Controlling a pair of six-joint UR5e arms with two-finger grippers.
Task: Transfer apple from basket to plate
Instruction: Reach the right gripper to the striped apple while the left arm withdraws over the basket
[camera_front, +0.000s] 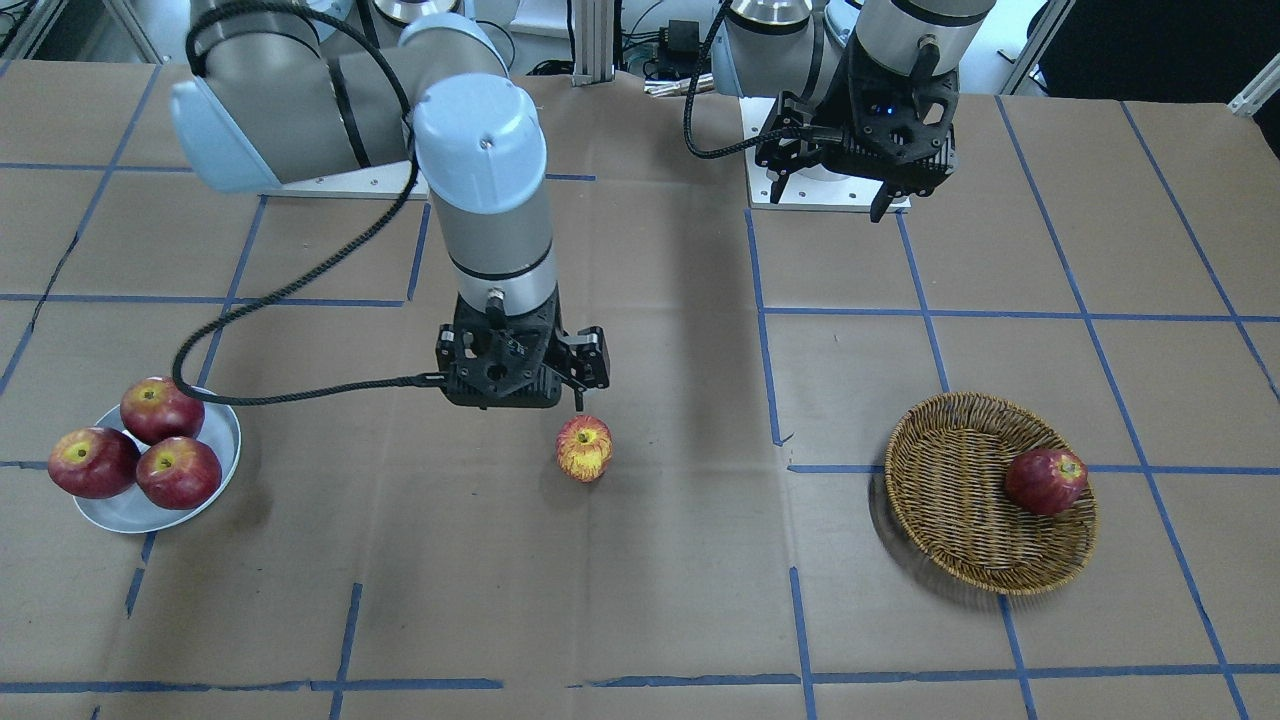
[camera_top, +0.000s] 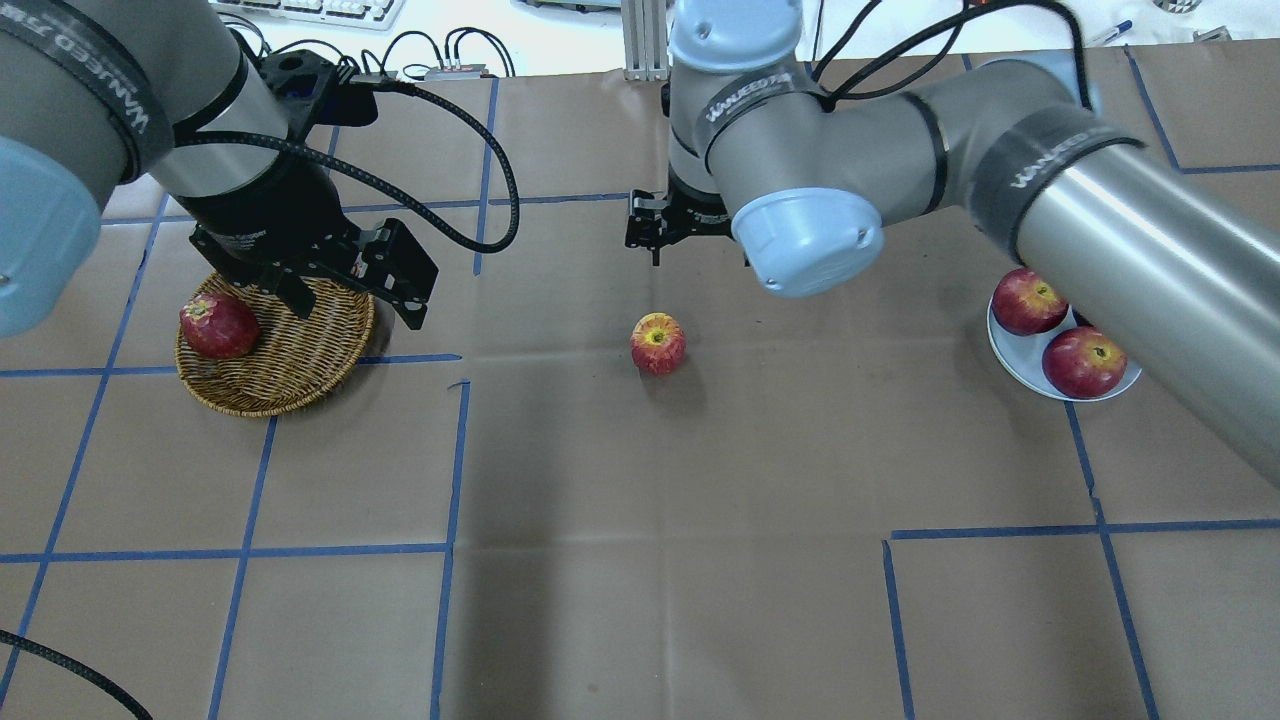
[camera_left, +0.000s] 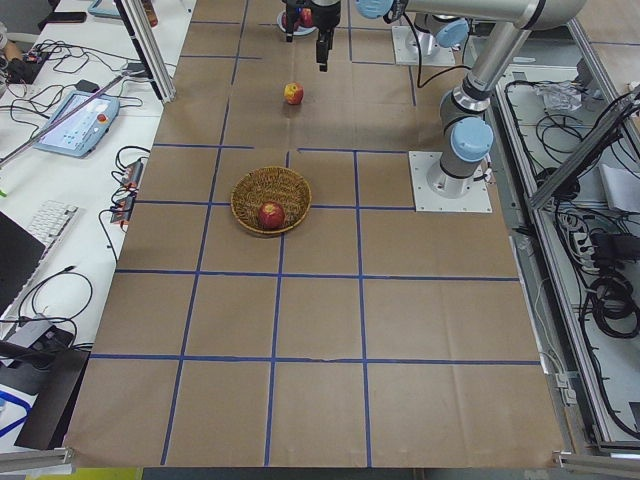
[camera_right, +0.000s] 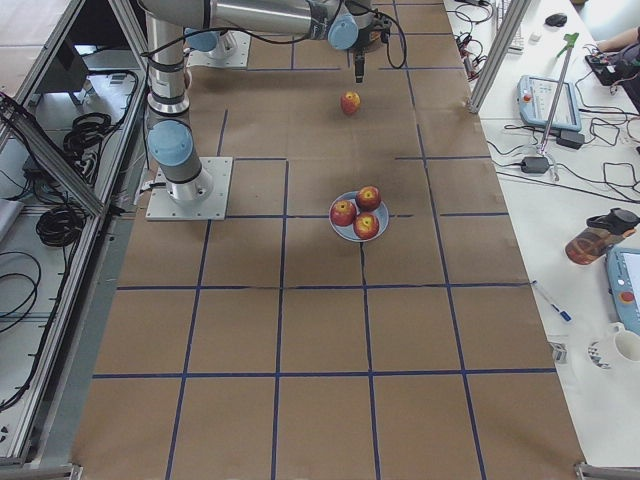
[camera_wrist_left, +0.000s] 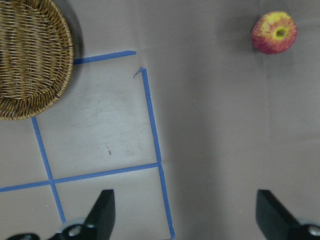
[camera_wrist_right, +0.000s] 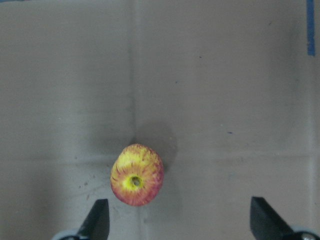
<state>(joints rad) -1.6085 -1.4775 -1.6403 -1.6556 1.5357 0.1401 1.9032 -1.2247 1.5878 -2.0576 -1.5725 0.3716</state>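
The apple (camera_front: 584, 448), red streaked with yellow, lies on the brown table between the basket and the plate; it also shows in the overhead view (camera_top: 658, 343) and the right wrist view (camera_wrist_right: 137, 175). The wicker basket (camera_front: 950, 500) (camera_top: 290, 360) holds one dark red apple (camera_front: 1046, 480). The pale plate (camera_front: 120, 515) (camera_top: 1012, 362) holds three dark red apples. My right gripper (camera_front: 515, 388) (camera_wrist_right: 180, 220) is open and empty, above the table just behind the streaked apple. My left gripper (camera_top: 355, 305) (camera_wrist_left: 185, 215) is open and empty, raised near the back of the table.
Blue tape lines (camera_top: 455, 450) cross the brown paper table top. The left arm's base plate (camera_front: 830, 190) sits at the back of the table. The basket's edge (camera_wrist_left: 30, 60) and the streaked apple (camera_wrist_left: 274, 33) both show in the left wrist view.
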